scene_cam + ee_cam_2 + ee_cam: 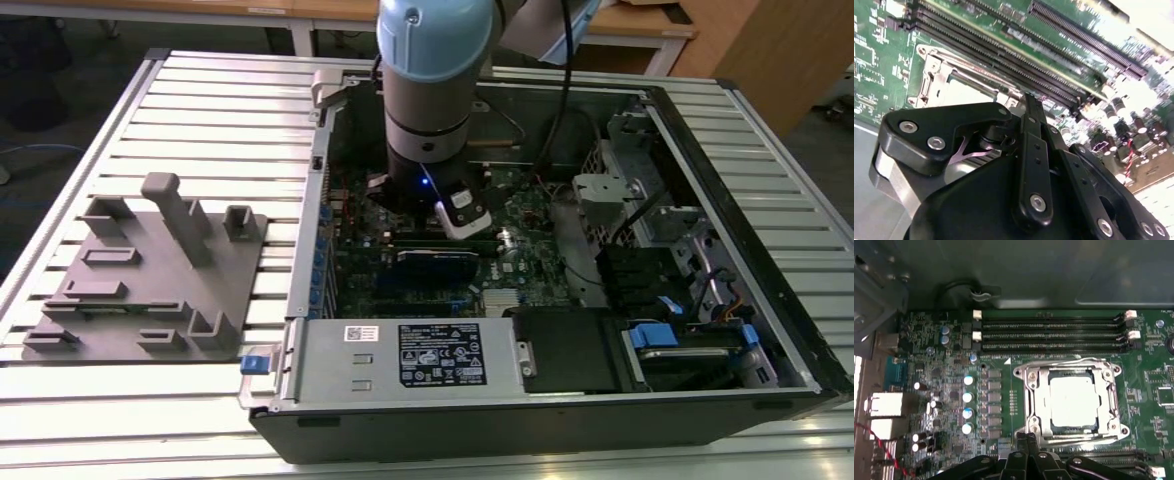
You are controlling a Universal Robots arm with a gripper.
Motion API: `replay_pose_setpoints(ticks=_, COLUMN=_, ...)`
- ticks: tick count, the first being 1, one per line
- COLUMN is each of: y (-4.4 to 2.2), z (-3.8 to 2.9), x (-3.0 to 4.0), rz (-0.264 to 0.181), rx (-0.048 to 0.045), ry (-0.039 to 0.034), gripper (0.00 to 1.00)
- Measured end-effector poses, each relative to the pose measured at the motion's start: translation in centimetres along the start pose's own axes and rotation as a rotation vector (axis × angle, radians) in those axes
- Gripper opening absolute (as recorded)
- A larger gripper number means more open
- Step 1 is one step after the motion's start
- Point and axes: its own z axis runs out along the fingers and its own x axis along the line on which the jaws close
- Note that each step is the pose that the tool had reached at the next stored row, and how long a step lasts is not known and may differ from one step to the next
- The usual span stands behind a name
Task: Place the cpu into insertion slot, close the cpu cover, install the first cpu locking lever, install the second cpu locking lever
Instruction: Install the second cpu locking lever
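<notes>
Black gripper, fingers pressed together on nothing, hovers at the closed cpu cover framing the seated cpu.

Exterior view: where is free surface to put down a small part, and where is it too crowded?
Free: slatted table beyond the grey fixture plate, and its strip before the computer case. Crowded: inside the case, around the gripper near the cpu.
</notes>
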Motion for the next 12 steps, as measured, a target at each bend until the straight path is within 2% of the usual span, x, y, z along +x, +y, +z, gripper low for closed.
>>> replay_pose_setpoints(ticks=3, y=0.60, z=0.13, x=0.03, rz=0.003, rx=0.0052, ry=-0.0009, gripper=0.10)
replay_pose_setpoints(ticks=6, y=1.13, z=0.25, x=0.05, rz=0.006, rx=0.0146, ry=-0.0019, gripper=0.10)
replay_pose_setpoints(ticks=8, y=1.34, z=0.29, x=0.05, rz=0.008, rx=0.0287, ry=-0.0031, gripper=0.10)
replay_pose_setpoints(ticks=10, y=1.41, z=0.24, x=0.01, rz=0.010, rx=0.0494, ry=-0.0045, gripper=0.10)
replay_pose_setpoints(ticks=12, y=1.47, z=0.04, x=-0.04, rz=0.012, rx=0.0619, ry=-0.0056, gripper=0.10)
